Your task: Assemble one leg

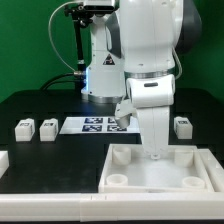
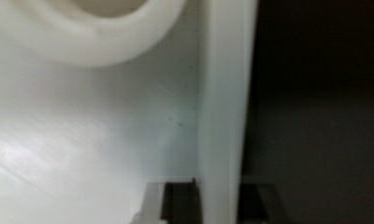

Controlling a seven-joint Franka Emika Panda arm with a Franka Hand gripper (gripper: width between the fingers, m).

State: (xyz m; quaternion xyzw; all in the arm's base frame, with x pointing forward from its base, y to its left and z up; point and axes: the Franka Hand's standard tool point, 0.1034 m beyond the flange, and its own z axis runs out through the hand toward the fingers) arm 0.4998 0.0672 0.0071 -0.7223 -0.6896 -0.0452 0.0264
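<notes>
The large white tray (image 1: 196,160) with round corner sockets lies at the front of the exterior view's right. My gripper (image 1: 155,150) is down on its far wall. In the wrist view the gripper (image 2: 221,197) has one dark finger on each side of the tray's thin upright wall (image 2: 223,100), both touching it. A round socket (image 2: 106,22) shows beside the wall. Three loose legs with tags stand on the black table: two at the exterior view's left (image 1: 23,127) (image 1: 46,128) and one at the right (image 1: 182,126). None is held.
The marker board (image 1: 92,124) lies flat behind the tray, partly hidden by my arm. A white bar (image 1: 45,206) runs along the front edge, and a white piece (image 1: 3,158) sits at the left edge. The robot base stands at the back.
</notes>
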